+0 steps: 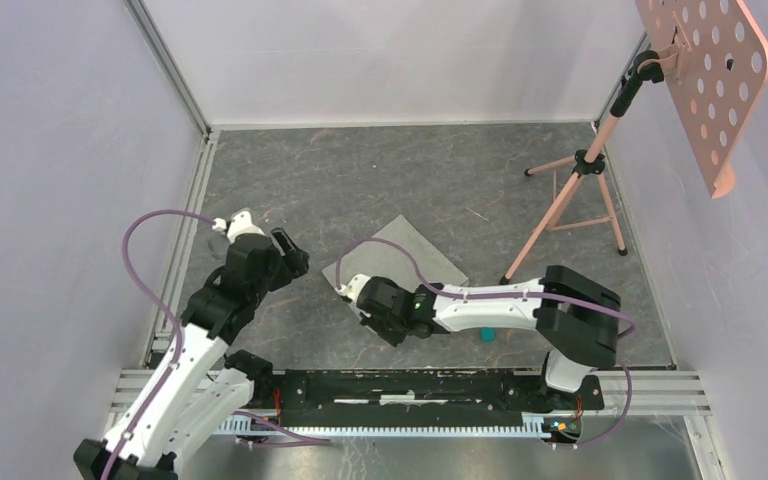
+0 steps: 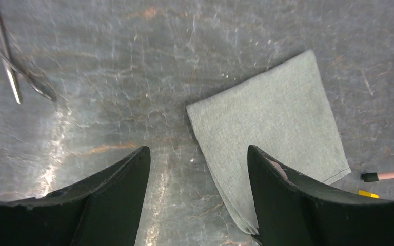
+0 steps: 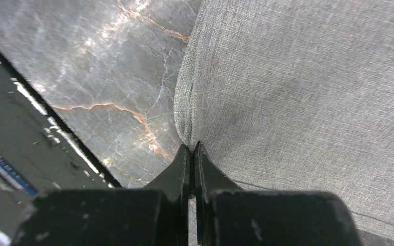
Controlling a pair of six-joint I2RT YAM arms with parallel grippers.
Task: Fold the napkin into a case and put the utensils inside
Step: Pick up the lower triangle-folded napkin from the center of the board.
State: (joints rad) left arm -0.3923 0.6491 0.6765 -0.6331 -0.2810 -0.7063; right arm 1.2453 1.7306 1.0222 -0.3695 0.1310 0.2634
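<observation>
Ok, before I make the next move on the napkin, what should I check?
1. Right pincer shut at the napkin corner: ok.
2. Cloth actually caught between its tips: cannot tell.
3. Left pincer open and holding nothing: ok.
4. Utensils lying off the napkin, on the bare table: ok.
5. Teal cube apart from the cloth: ok.
</observation>
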